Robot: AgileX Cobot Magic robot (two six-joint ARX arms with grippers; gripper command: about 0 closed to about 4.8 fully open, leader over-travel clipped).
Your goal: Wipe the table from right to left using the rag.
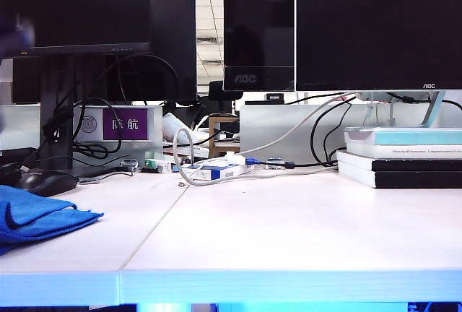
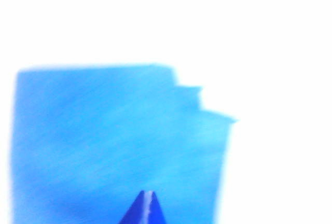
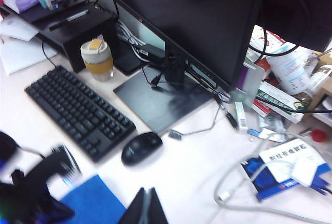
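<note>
- Blue terry folds of the rag [image 1: 40,216] lie closest to the exterior camera, heaped at the far left of the bench [image 1: 289,232], just in front of a black mouse [image 1: 42,180].
- Left wrist view looks nearly straight down on the rag [image 2: 119,141]; it fills the lower left of that picture, blurred, with white bench around it. Only a blue tip of the left end effector [image 2: 144,209] pokes in over the cloth, and it is closed and not touching the rag.
- Right end effector [image 3: 145,207] is closed on nothing, its dark tips together above bare bench beside the rag's corner [image 3: 93,200]; keyboard [image 3: 78,111] and mouse [image 3: 141,147] sit just beyond.
- A blurred dark arm [image 3: 36,187] shows at the rag's edge in the right wrist view.
- Judged step: with the cloth at the left end and the whole right stretch of bench bare, the sweep looks finished or all but finished.
- Next move, as I judge it: lift the left end effector further clear of the cloth without dragging it back to the right, and keep off the mouse close behind.
</note>
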